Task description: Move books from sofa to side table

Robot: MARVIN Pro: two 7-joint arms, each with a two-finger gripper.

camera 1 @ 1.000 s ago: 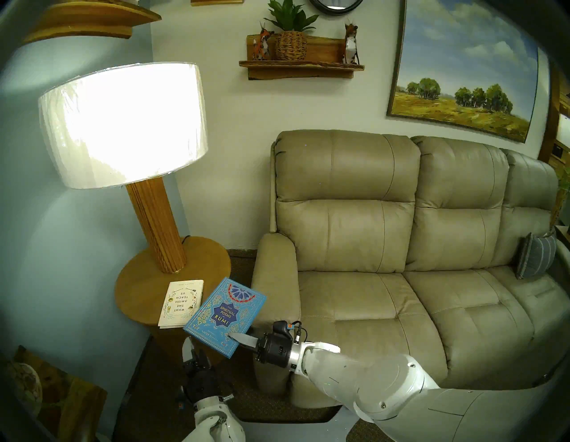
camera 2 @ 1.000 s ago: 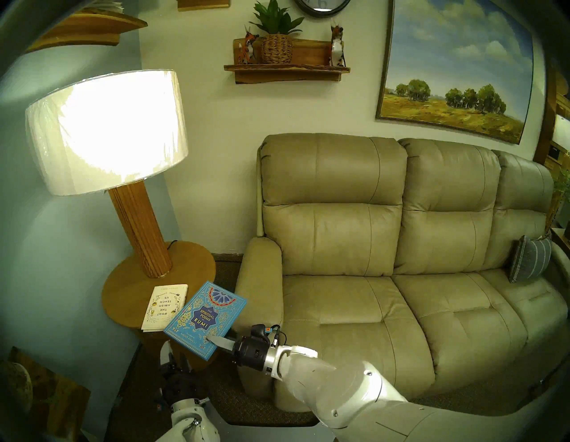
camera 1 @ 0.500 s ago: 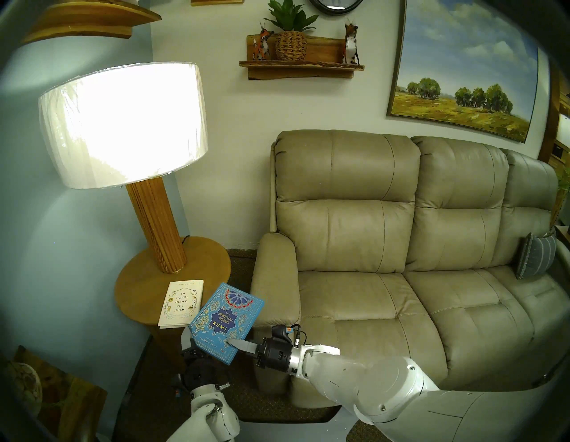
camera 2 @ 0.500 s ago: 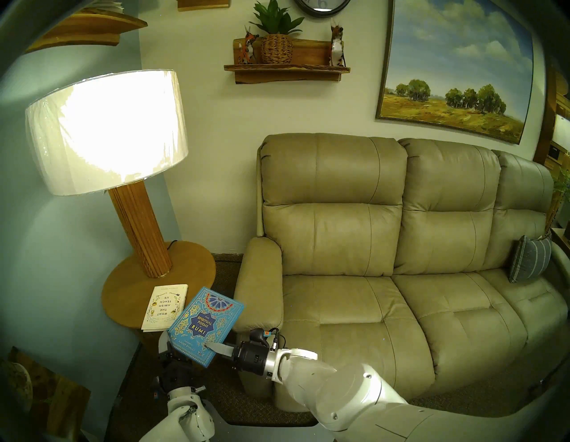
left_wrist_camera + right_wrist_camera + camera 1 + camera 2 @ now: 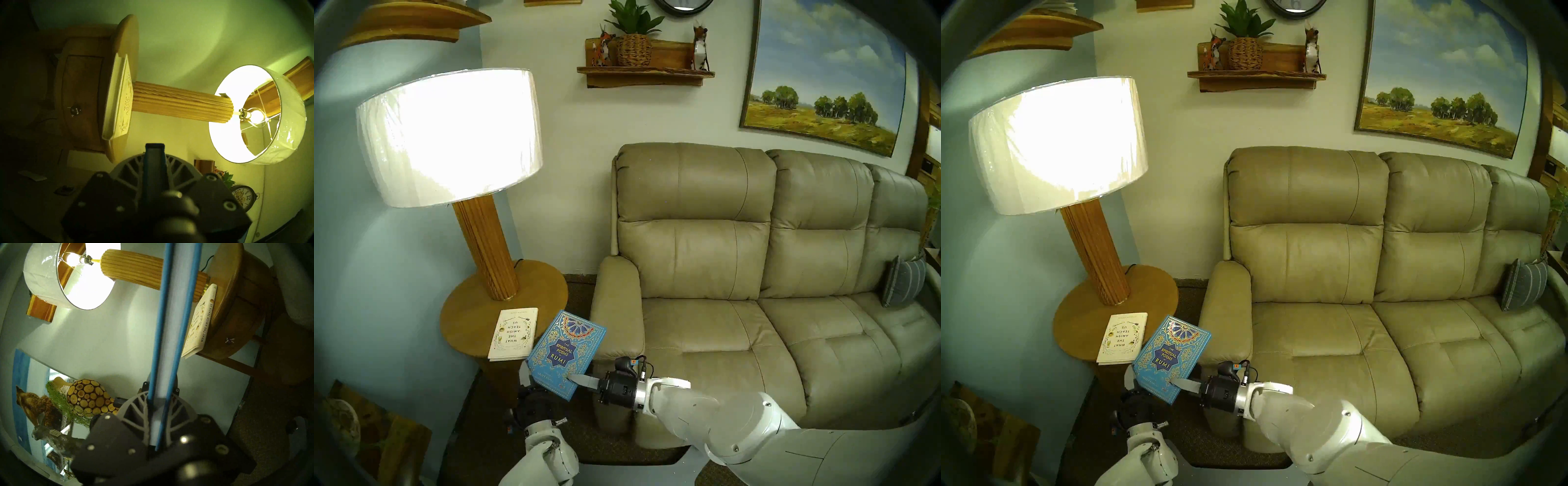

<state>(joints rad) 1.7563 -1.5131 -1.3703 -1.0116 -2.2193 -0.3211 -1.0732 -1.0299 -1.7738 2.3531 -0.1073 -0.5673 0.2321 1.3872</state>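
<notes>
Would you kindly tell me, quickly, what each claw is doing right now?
Left claw: shut on the blue Rumi book, at its near corner.
Right claw: shut on the blue Rumi book, at its right edge.

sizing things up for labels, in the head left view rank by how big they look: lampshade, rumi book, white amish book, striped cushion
1. lampshade, by far the largest
2. Rumi book
3. white Amish book and striped cushion: too alike to rank, and the cushion sits farther away, partly hidden at the edge
</notes>
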